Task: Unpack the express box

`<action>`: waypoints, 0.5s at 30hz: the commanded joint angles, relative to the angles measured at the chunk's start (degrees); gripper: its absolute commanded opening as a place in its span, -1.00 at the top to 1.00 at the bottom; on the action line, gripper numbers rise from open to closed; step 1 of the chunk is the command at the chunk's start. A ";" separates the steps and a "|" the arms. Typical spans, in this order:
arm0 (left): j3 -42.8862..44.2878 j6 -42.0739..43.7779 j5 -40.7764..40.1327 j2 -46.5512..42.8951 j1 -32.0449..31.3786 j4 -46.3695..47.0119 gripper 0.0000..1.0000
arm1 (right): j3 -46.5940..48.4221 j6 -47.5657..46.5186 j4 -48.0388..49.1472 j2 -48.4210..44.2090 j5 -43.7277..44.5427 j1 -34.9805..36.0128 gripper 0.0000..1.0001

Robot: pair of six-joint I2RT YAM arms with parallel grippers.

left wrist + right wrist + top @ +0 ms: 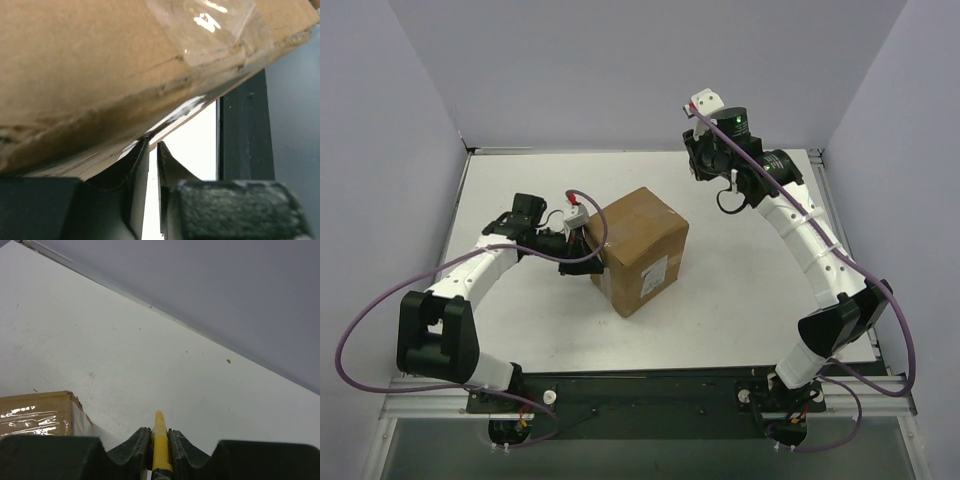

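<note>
The brown corrugated cardboard express box (638,250) sits on the white counter (740,300), one edge right at the tips of the left jaws, which are almost closed with nothing between them. The right jaws, well apart from the box, clamp a slim yellow utility knife (160,442).

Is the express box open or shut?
Shut: the express box has a flat, closed top overhead; clear tape spans its seam in the left wrist view.
</note>
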 commanded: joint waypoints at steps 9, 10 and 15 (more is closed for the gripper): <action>9.72 3.89 -3.14 -2.44 -3.76 -2.08 0.22 | 6.03 2.01 -0.51 -2.90 -6.98 -3.50 1.00; 11.66 6.93 -3.14 -2.88 -2.28 -6.31 0.17 | 7.17 1.93 -0.68 -2.81 -9.43 -3.77 1.00; 17.48 2.25 -2.62 -7.79 0.90 -9.63 0.03 | 10.08 6.39 -2.18 -3.16 -23.33 -4.12 1.00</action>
